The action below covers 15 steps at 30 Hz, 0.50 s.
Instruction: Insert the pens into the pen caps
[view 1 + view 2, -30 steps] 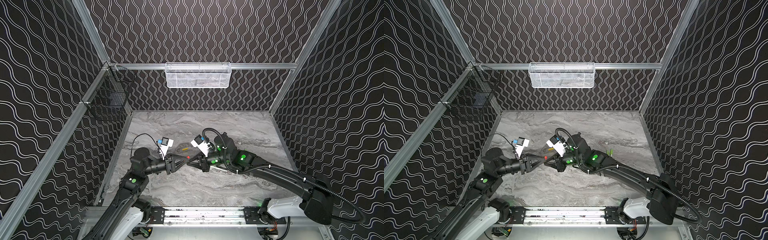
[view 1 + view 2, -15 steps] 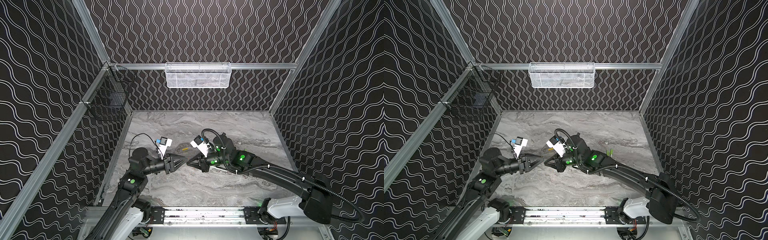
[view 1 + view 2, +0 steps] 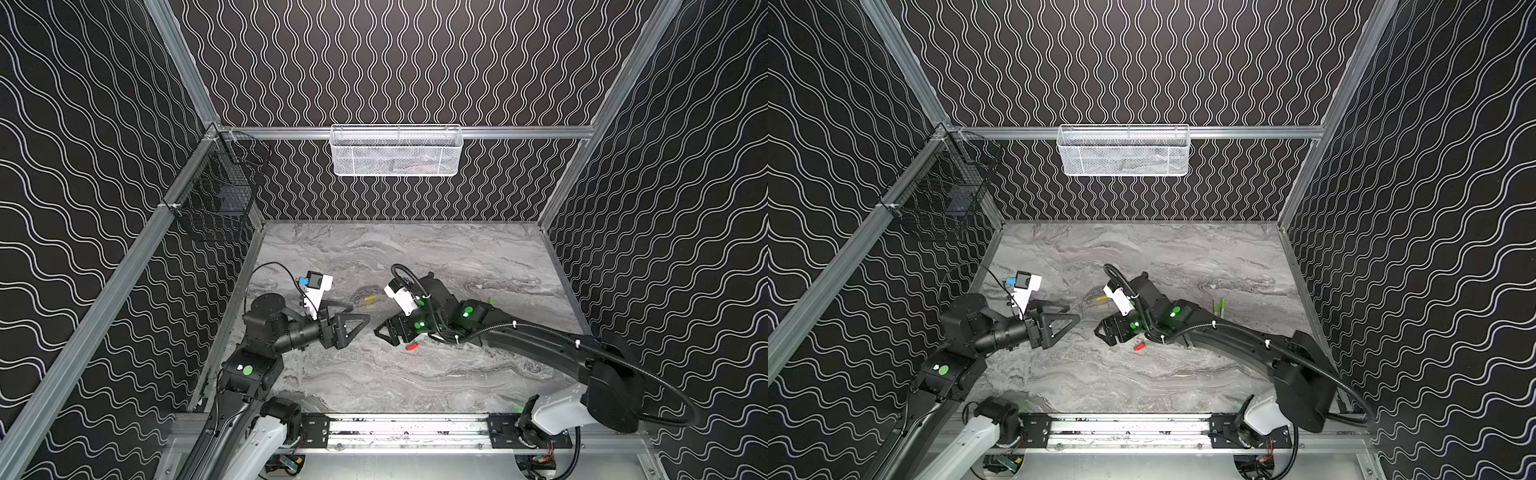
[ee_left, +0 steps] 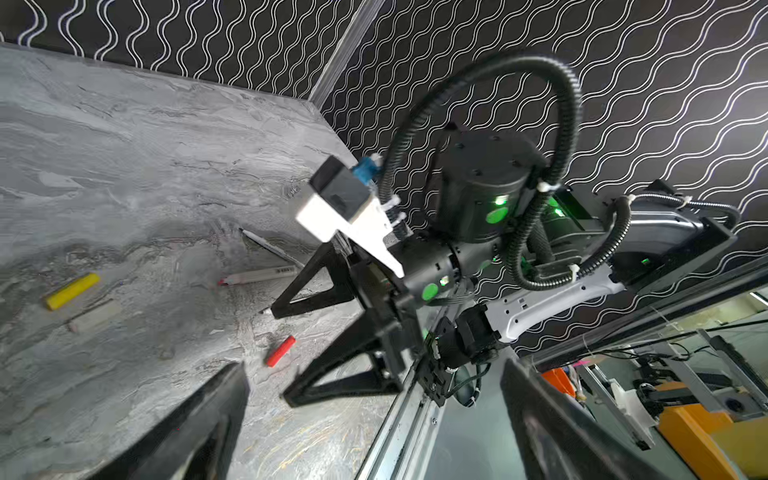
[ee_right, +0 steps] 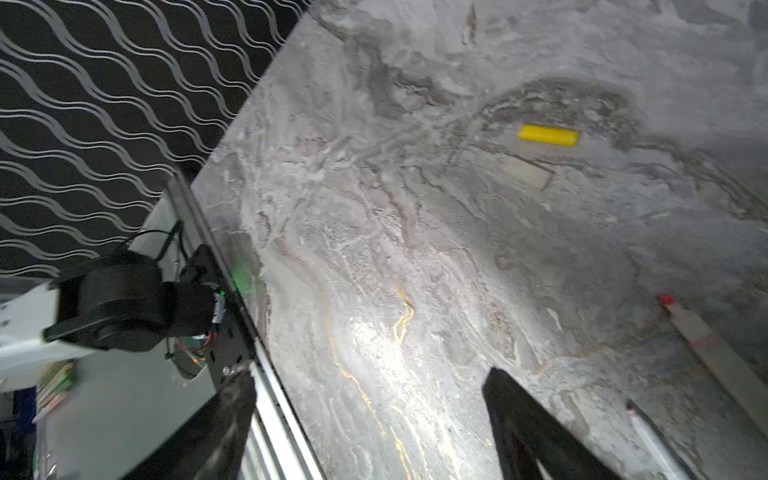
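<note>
Left claw (image 3: 360, 314) and right claw (image 3: 380, 333) are found apart, empty; red cap (image 3: 411, 346) should be gripped mid-body, mouth left clear.

Red cap (image 4: 281, 351) on marble table (image 4: 166, 137)

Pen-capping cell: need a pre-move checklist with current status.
1. Left gripper open and empty: ok.
2. Right gripper open and empty: ok.
3. Red cap on its pen: not ok; it lies alone on the table, apart from the red-tipped pen.
4. Red cap free to grasp: ok; nothing lies on it, and the right gripper is close by.
5. Yellow cap and pale cap free: ok; both lie loose, neither on a pen.
6. All pens located: cannot tell; the right arm hides part of the table.
</note>
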Each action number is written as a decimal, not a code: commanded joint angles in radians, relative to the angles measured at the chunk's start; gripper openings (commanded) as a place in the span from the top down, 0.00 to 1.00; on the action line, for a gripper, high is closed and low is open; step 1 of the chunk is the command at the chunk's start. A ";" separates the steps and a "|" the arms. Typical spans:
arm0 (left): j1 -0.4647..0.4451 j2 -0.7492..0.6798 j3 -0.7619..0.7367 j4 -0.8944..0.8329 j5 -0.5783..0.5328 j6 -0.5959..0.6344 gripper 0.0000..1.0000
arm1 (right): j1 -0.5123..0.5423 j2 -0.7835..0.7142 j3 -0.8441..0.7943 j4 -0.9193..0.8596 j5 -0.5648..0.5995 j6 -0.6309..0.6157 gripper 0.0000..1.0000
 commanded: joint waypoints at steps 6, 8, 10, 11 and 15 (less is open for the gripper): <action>0.004 -0.019 0.020 -0.106 -0.044 0.081 0.01 | -0.017 0.074 -0.001 -0.151 0.146 0.068 0.13; 0.004 -0.011 0.018 -0.097 -0.038 0.080 0.01 | -0.030 0.065 -0.038 -0.143 0.128 0.073 0.13; 0.004 0.001 0.014 -0.087 -0.030 0.077 0.01 | -0.043 0.062 -0.077 -0.136 0.116 0.068 0.13; 0.004 0.005 0.013 -0.084 -0.027 0.077 0.01 | -0.048 0.065 -0.080 -0.129 0.099 0.058 0.13; 0.007 0.007 0.008 -0.074 -0.024 0.074 0.01 | -0.072 0.097 -0.125 -0.118 0.059 0.019 0.13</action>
